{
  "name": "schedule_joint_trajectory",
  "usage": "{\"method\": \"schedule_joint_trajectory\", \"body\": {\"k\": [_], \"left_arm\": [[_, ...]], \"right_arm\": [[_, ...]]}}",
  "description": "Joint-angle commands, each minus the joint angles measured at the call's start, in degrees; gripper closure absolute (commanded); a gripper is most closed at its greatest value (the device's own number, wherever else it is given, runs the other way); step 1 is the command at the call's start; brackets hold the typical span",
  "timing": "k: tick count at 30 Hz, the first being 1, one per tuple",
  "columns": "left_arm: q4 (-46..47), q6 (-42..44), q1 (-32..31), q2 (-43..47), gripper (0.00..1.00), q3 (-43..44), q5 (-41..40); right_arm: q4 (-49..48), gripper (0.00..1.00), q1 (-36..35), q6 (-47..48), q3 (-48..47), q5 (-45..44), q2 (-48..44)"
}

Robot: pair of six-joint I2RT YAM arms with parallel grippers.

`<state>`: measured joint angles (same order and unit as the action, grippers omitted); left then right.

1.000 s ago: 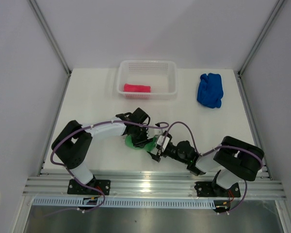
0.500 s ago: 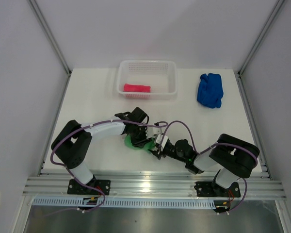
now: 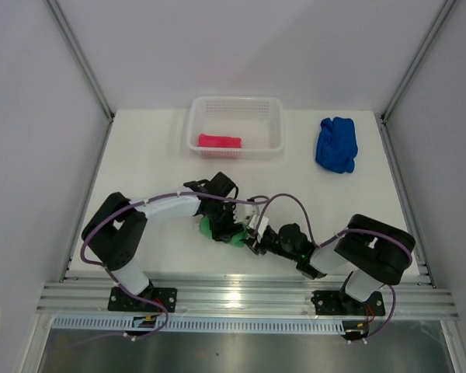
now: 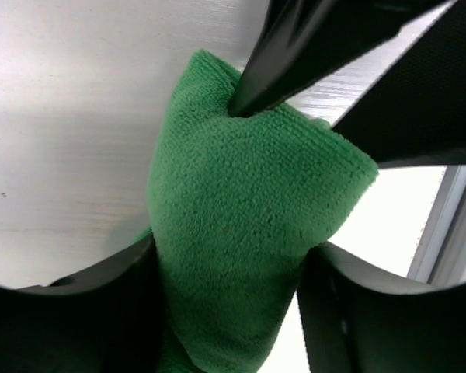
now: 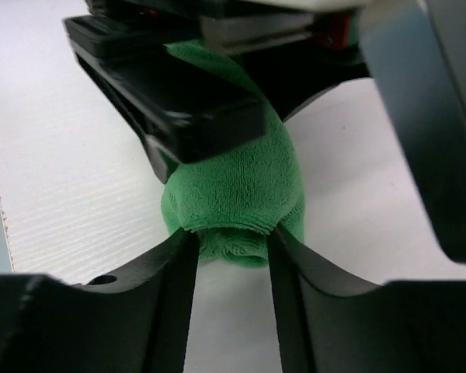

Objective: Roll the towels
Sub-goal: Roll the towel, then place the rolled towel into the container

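Since the earlier frame the right gripper (image 5: 231, 237) has come down a little beside the left one, and its jaws, which stood wide, have narrowed onto the near end of the green towel (image 5: 237, 190). The cloth is squeezed thinner between its two fingers, so we judge that it has hold of that end. The left gripper (image 4: 231, 256) has hardly moved. The towel fills the gap between its fingers and touches both, but we cannot tell if they press it or only lie beside it. For the task this looks to us like a passing of the roll from one gripper to the other, so that the roll does not come loose. The green towel is already a short, thick roll. Its long axis lies along the line between the two grippers, with one end pointing at the right wrist and the other reaching back between the left fingers. It sits near the front middle of the table (image 3: 147, 155), though we cannot say whether it rests on the surface. Farther away, the pink towel (image 3: 219, 141) lies rolled inside the basket (image 3: 237, 99), and the blue towel (image 3: 336, 144) lies crumpled at the far right, not yet rolled.
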<state>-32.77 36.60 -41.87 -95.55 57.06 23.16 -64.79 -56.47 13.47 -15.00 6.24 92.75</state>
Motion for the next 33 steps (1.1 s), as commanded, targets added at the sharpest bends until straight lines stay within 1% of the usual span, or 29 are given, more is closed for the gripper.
{"method": "schedule_joint_trajectory", "body": {"k": [1, 5, 6, 7, 9, 12, 13, 16, 17, 18, 19, 20, 21, 22, 23, 25, 26, 28, 29, 30, 31, 32, 33], "left_arm": [[-2.3, 2.1, -0.2, 2.4, 0.35, -3.0, 4.0], [-1.3, 6.5, -0.3, 5.2, 0.30, -5.9, 5.5], [-1.2, 7.5, -0.3, 5.7, 0.29, -6.3, 5.8], [-0.5, 9.5, -0.3, 6.3, 0.28, -7.3, 5.6], [0.1, 11.3, -0.7, 6.3, 0.27, -7.8, 5.2], [1.7, 13.9, -1.8, 4.8, 0.27, -8.5, 1.9], [2.6, 13.9, -2.2, 4.2, 0.27, -8.8, -0.5], [3.9, 13.7, -3.4, 2.6, 0.28, -9.1, -3.7], [4.3, 13.5, -3.8, 2.3, 0.28, -9.2, -4.4], [4.6, 13.6, -4.2, 1.5, 0.29, -9.2, -5.2], [5.0, 12.9, -4.6, 1.0, 0.30, -9.6, -7.8], [5.3, 12.6, -5.7, 0.3, 0.35, -9.6, -9.0], [5.4, 12.0, -6.2, -1.2, 0.38, -9.5, -11.4], [5.7, 11.5, -6.7, -1.7, 0.47, -9.2, -12.2], [5.7, 11.0, -7.2, -2.1, 0.53, -8.9, -12.7], [5.6, 9.6, -7.2, -2.7, 0.62, -8.5, -13.3], [5.5, 9.5, -7.2, -2.8, 0.66, -8.7, -13.7], [5.8, 8.8, -7.2, -2.7, 0.71, -8.9, -14.5], [5.8, 8.5, -7.2, -2.7, 0.75, -9.0, -14.8], [5.8, 7.6, -7.2, -2.7, 0.77, -8.7, -15.0], [5.3, 7.2, -7.2, -2.8, 0.78, -8.5, -14.9], [5.2, 6.6, -7.2, -2.8, 0.80, -8.4, -14.8], [5.0, 5.3, -7.2, -2.7, 0.80, -8.1, -14.2]], "right_arm": [[0.0, 0.59, -0.2, -3.0, 0.1, -2.5, 0.9], [-0.1, 0.67, -0.2, -4.4, 0.4, -1.3, 1.2], [-0.2, 0.71, 0.0, -4.9, 0.5, -1.1, 1.3], [-0.2, 0.71, 0.2, -5.2, 0.4, -0.9, 1.4], [-0.5, 0.71, 0.3, -5.6, 0.5, -0.3, 1.7], [-3.7, 0.72, 0.8, -7.1, 1.6, 0.2, 2.4], [-4.7, 0.72, 1.2, -7.9, 2.1, 0.2, 2.6], [-6.2, 0.71, 1.6, -9.1, 3.1, 0.3, 2.5], [-6.2, 0.70, 1.7, -9.1, 3.1, 0.4, 2.5], [-6.5, 0.68, 1.6, -9.3, 3.1, 0.5, 2.4], [-6.6, 0.66, 1.7, -9.3, 3.2, 0.5, 2.3], [-6.9, 0.64, 1.7, -9.5, 3.3, 0.4, 1.7], [-7.4, 0.58, 1.8, -9.6, 3.8, 0.1, 1.4], [-7.4, 0.55, 1.7, -9.6, 3.9, 0.0, 0.9], [-6.6, 0.49, 1.9, -9.4, 4.3, 0.0, -0.5], [-5.0, 0.45, 1.9, -9.5, 4.6, -1.0, -2.9], [-2.9, 0.42, 2.1, -9.8, 5.0, -1.6, -6.0], [-0.7, 0.40, 2.6, -10.0, 6.5, -2.5, -9.9], [0.2, 0.38, 2.9, -10.0, 7.1, -2.7, -12.1], [3.2, 0.37, 3.7, -10.4, 8.1, -2.9, -17.0], [5.6, 0.37, 4.3, -10.5, 8.3, -2.9, -19.8], [11.9, 0.36, 4.9, -10.5, 8.3, -3.1, -22.8], [15.5, 0.36, 5.7, -10.5, 8.2, -3.5, -29.0]]}}
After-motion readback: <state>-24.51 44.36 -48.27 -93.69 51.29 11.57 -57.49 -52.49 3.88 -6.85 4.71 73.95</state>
